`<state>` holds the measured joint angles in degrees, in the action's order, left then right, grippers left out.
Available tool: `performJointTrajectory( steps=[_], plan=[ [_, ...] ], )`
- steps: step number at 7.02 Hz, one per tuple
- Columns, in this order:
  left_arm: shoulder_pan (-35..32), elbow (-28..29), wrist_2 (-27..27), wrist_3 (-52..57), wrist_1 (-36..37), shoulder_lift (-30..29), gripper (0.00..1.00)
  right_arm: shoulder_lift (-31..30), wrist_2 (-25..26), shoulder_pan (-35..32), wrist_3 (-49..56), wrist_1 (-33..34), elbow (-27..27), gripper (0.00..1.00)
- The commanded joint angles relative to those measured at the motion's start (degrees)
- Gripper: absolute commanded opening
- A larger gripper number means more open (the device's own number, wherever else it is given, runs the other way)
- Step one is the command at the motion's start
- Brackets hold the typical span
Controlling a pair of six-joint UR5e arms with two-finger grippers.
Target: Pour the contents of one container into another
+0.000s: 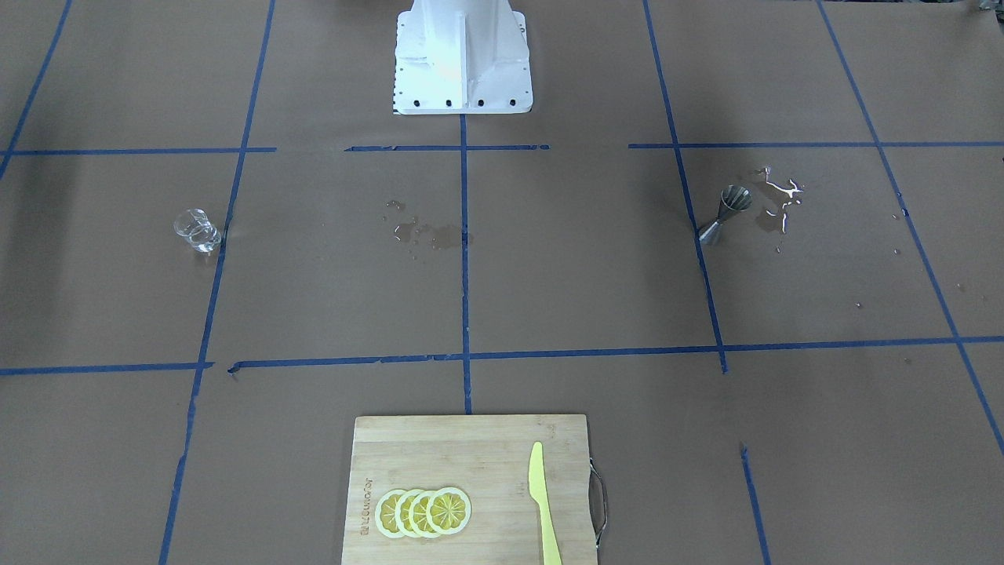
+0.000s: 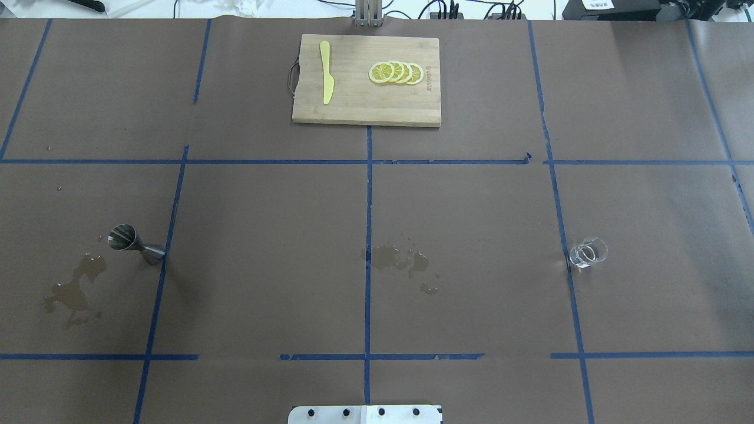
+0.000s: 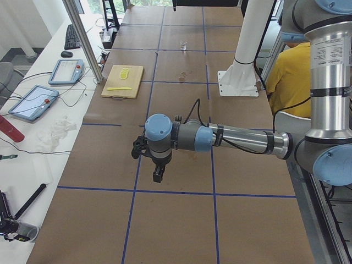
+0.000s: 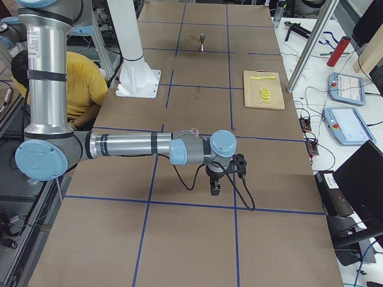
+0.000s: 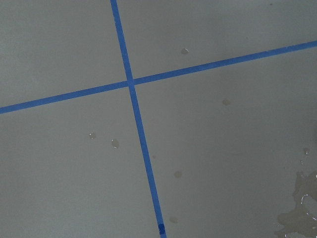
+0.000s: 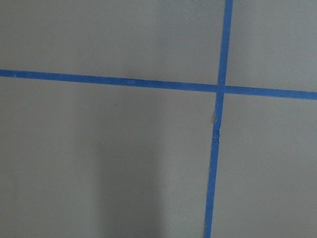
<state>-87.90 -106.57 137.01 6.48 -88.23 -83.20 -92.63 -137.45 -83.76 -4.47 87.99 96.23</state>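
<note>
Two grippers, the left gripper [image 3: 158, 175] and the right gripper [image 4: 215, 188], point down over opposite ends of the table [image 2: 265, 206]; whether their fingers are spread or pressed together, I cannot tell. Farther out, mid-table, the glass cup [image 2: 588, 253] stands upright on the robot's right, just beside a tape line [image 2: 557, 206], well apart from the jigger [image 2: 135, 244] standing on the left near a puddle [image 2: 73, 288]. The cup looks light, rigid, slick and breakable: pinch its wall across the middle, above the thick base, gently. Farthest lies a cutting board [image 2: 365, 112] with lemon slices [image 2: 396, 72].
</note>
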Motion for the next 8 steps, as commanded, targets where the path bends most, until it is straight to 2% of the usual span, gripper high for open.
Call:
performJointTrajectory(
  steps=[1,2,4,6,8],
  plan=[
    [0.0,-0.8,0.4,-0.1,-0.3,-0.8,1.0,0.4,0.0,0.0,-2.6,0.0,0.4,1.0],
    [0.0,-0.7,1.9,-0.1,-0.3,-1.9,1.0,0.5,-0.1,0.0,-2.6,0.0,0.7,1.0],
    [-0.1,1.3,1.9,-0.2,-10.0,0.2,1.0,0.7,0.8,-0.1,-2.9,-0.8,3.0,1.0],
    [0.2,2.7,2.1,-0.7,-16.3,1.9,1.0,0.6,0.8,-0.1,-2.9,-0.8,3.4,1.0],
    [2.7,2.9,7.6,-8.2,-23.3,1.9,1.0,0.6,0.4,-0.1,-5.6,-0.9,3.9,1.0]
  ],
)
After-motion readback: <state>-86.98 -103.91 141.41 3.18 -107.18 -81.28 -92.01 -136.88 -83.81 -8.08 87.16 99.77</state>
